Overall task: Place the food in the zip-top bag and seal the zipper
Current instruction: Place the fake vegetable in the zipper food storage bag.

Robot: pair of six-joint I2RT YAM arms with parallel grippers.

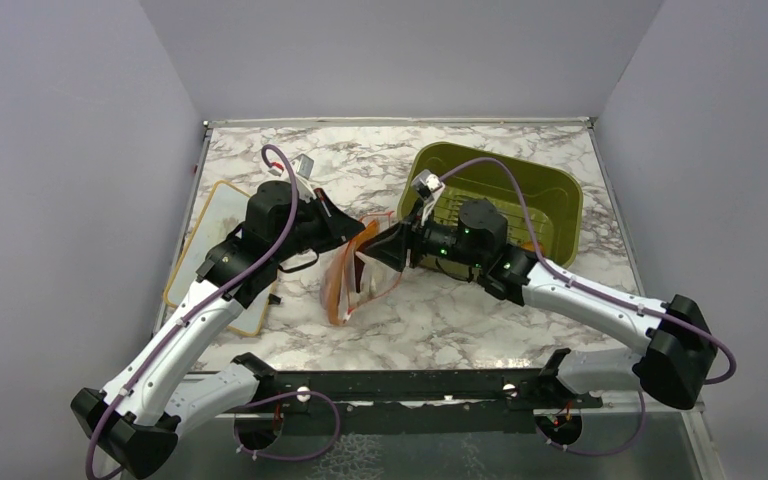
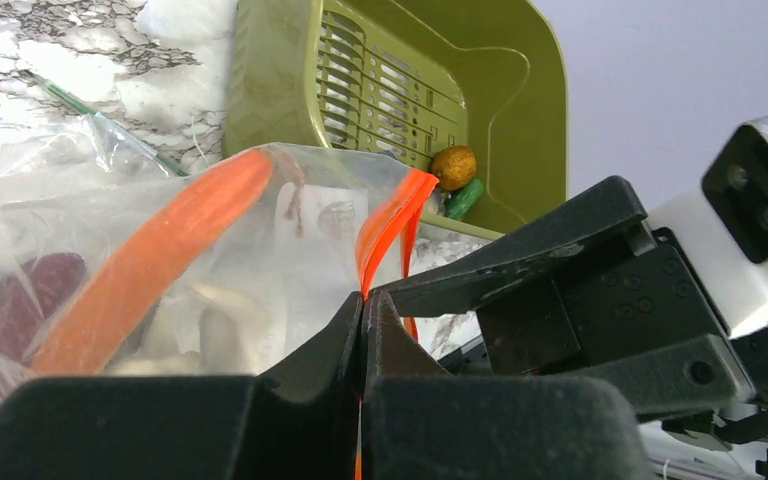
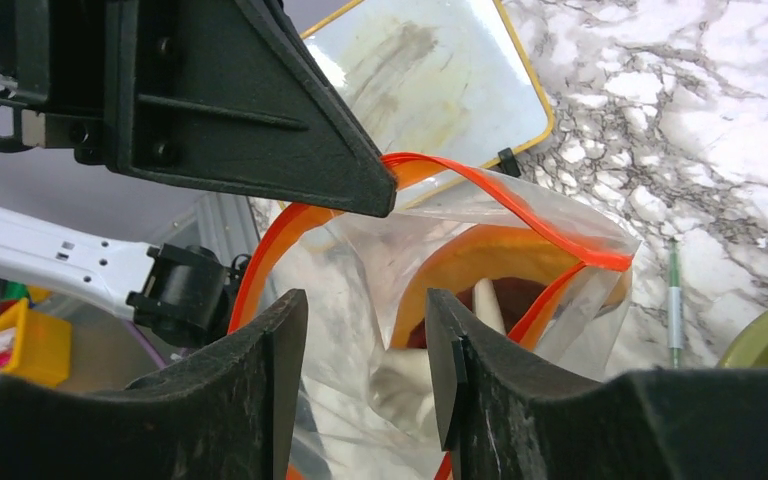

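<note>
The zip-top bag [image 1: 352,275] lies between the two grippers, mouth held up. My left gripper [image 2: 363,305] is shut on the red-orange zipper [image 2: 385,225] at the mouth edge; it also shows in the top view [image 1: 364,231]. My right gripper [image 3: 365,360] is open, its fingers spread at the bag's open mouth [image 1: 366,252]. Inside the bag are the orange crescent slice [image 2: 150,260], the dark red-purple piece [image 2: 30,295] and the white mushroom [image 3: 400,385]. The small round orange piece [image 2: 454,166] and the green bit [image 2: 466,197] lie in the tub.
The olive-green tub [image 1: 550,205] stands at the back right, just behind the right arm. The tan-rimmed white board [image 1: 210,235] lies on the left under the left arm. A thin green stick [image 3: 673,300] lies on the marble beside the bag.
</note>
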